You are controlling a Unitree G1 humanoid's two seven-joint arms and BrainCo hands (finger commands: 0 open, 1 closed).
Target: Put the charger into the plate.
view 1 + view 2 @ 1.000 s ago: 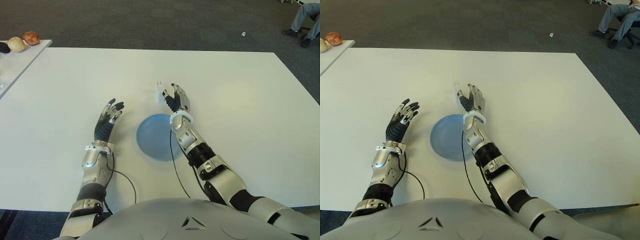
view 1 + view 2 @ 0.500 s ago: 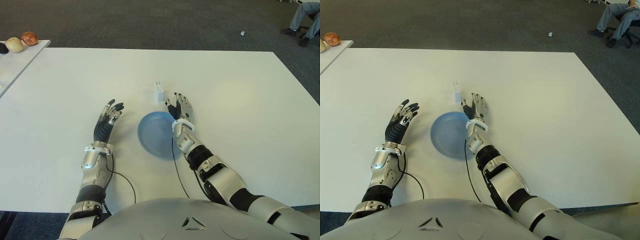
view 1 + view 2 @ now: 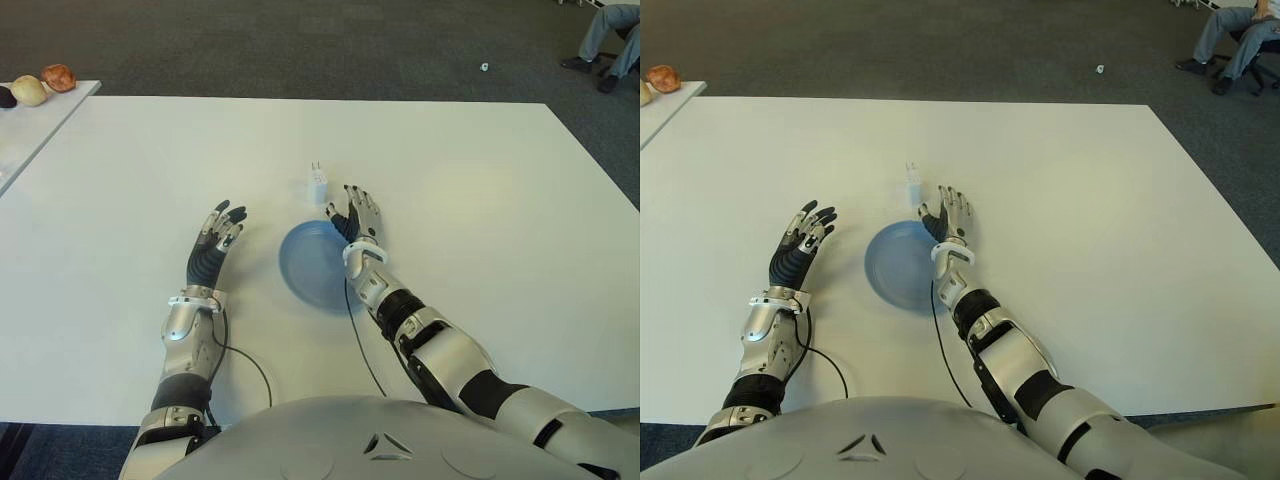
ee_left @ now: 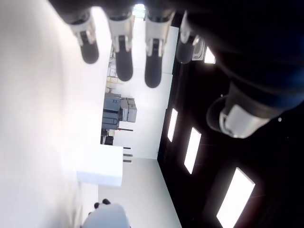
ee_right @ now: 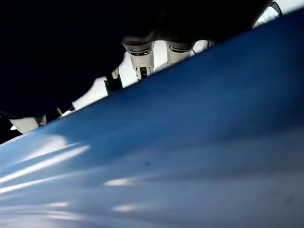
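Note:
A small white charger stands on the white table with its prongs up, just beyond the blue plate. My right hand is at the plate's far right edge, right of the charger and close to it, fingers spread and holding nothing. Its wrist view is filled by the blue plate from close by. My left hand shows left of the plate, fingers extended and empty; its wrist view shows the charger farther off.
A second table at the far left carries a few round fruit-like things. A person's legs show on the carpet at the far right, and a small white object lies on the floor. Thin cables trail from my wrists.
My right hand has come down beside the charger, at the plate's far right edge. The charger stays standing on the table. The left hand has not moved.

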